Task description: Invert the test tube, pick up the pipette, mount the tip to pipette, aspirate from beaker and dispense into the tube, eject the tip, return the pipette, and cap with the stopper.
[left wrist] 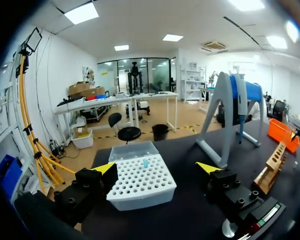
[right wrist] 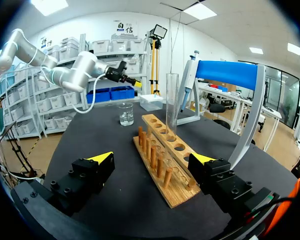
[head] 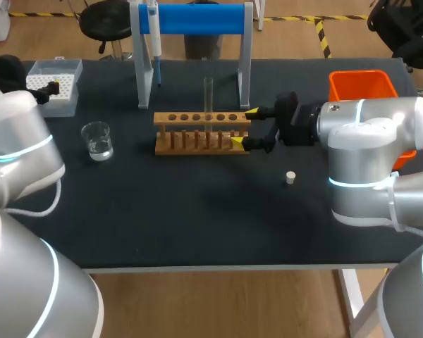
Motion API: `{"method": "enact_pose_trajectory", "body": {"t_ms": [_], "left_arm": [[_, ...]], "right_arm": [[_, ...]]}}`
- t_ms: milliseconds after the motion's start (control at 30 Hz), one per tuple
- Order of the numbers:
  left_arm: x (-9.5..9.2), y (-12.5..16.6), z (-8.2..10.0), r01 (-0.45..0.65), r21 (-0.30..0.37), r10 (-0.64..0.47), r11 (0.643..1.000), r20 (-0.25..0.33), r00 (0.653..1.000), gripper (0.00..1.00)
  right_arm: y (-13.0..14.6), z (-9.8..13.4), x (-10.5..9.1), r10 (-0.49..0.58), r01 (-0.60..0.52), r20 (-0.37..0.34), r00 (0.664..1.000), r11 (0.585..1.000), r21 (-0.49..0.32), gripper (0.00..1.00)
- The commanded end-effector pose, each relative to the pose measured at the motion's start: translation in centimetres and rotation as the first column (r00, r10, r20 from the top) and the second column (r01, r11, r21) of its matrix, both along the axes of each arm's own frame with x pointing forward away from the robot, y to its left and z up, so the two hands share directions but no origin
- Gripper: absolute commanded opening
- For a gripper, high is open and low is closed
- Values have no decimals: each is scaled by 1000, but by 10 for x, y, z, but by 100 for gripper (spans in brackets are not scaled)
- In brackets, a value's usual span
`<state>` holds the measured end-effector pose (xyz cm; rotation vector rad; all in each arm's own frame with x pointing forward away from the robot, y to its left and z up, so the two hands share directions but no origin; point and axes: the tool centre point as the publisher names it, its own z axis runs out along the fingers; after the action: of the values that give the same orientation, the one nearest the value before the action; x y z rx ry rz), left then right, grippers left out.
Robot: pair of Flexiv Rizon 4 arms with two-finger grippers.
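Clearance matters: your right claw, wide open and empty, straddles the end of the rack; avoid jolting its upright test tube.

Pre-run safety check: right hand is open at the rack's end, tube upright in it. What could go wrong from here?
1. The right hand, open, flanks the end of the wooden rack; pushing in could shove the rack and rock the tall test tube.
2. The tube is thin clear glass, so a grasp could land off-centre and tip it.
3. The left hand hangs open by the tip box; a low move could knock it.
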<state>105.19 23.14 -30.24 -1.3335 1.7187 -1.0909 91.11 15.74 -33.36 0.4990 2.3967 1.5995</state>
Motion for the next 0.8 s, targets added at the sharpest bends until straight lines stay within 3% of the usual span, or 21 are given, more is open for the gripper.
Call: {"method": "enact_pose_trajectory", "body": {"t_ms": [33, 400, 800], "left_arm": [[12, -3, -12, 0, -6, 0, 1000, 2, 1000, 100], [31, 1, -32, -1, -31, 1, 1000, -6, 1000, 100], [43, 2, -36, 28, -30, -29, 999, -22, 999, 100]], "right_arm": [[0, -1, -1, -4, 4, 3, 1000, 1000, 1, 100], [0, -1, -1, -4, 4, 3, 1000, 1000, 1, 100], [0, -1, -1, -4, 4, 3, 1000, 1000, 1, 100]]}}
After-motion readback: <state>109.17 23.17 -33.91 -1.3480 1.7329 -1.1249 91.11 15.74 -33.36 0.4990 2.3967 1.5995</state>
